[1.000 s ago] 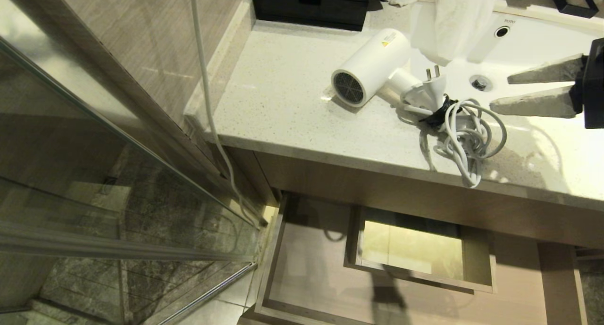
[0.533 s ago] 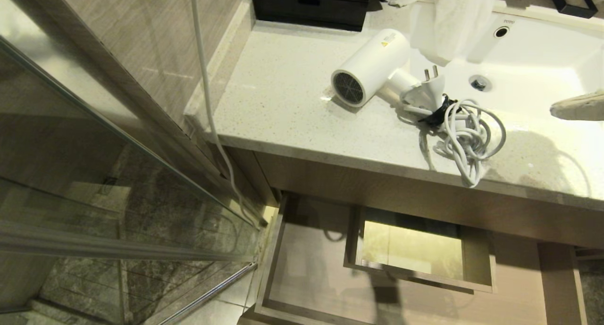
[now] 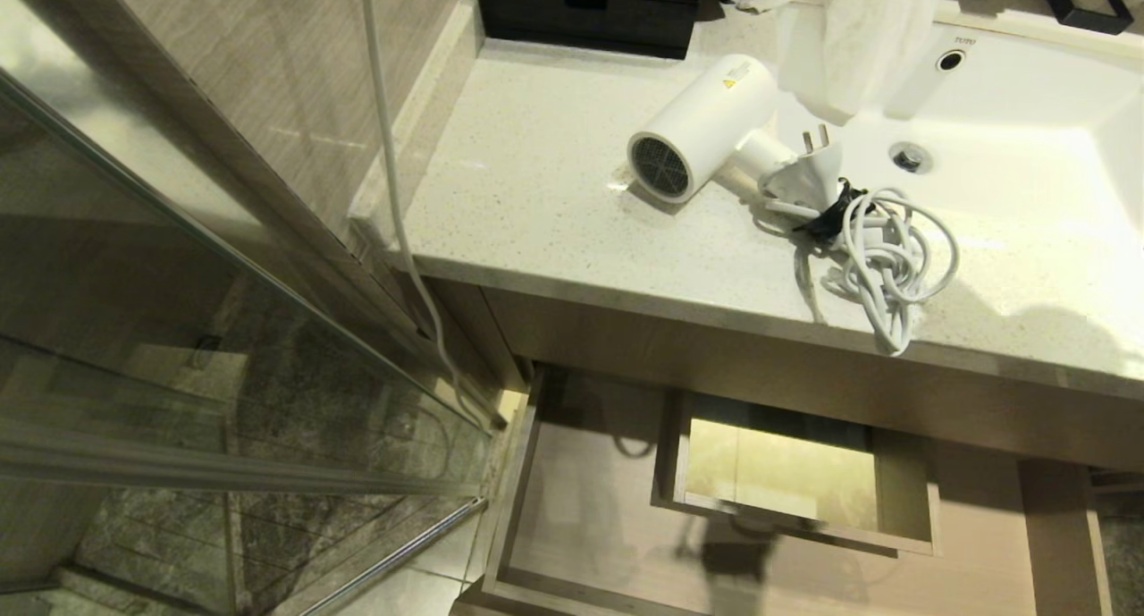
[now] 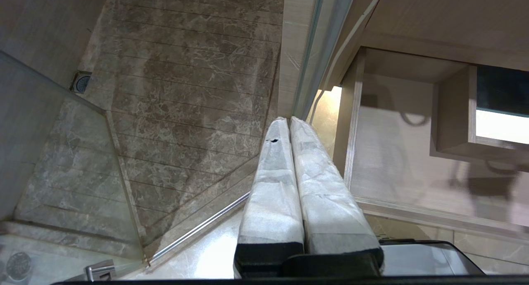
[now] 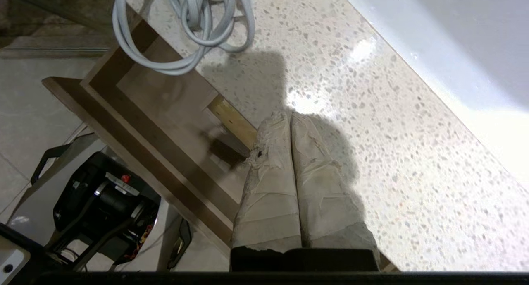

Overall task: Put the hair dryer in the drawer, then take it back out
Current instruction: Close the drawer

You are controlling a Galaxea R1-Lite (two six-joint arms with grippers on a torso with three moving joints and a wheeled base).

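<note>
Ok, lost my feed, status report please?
Both grippers shut, empty: left gripper, right gripper. Hair dryer on counter. Drawer open, unobstructed.

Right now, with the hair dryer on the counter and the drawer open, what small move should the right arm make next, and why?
Probably keep the right gripper shut, now empty above the counter edge, and draw it further back from the hair dryer, which lies untouched on the counter while the drawer stands open and empty.

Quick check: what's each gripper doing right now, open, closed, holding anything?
Left gripper: closed, empty, over the floor.
Right gripper: closed, empty, above the countertop.
</note>
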